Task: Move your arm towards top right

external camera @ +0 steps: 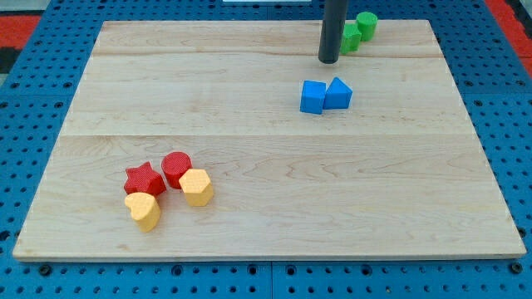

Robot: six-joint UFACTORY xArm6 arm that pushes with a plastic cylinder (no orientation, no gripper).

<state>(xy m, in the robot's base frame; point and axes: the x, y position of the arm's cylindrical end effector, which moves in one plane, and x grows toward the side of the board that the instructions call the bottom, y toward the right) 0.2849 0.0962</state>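
Note:
My tip [329, 60] is near the view's top, right of centre, on the wooden board [266, 166]. Just to its right are two green blocks: one [351, 37] partly hidden behind the rod and a green cylinder [366, 24] further up right. Below the tip sit a blue cube [312, 96] and a blue angular block [338, 93], touching each other. At the lower left lie a red star [143, 178], a red cylinder [176, 168], a yellow hexagon [196, 187] and a yellow heart-like block [145, 210], clustered together.
The board lies on a blue perforated base [33, 50]. A red patch [507, 17] shows at the view's top right corner, another at the top left.

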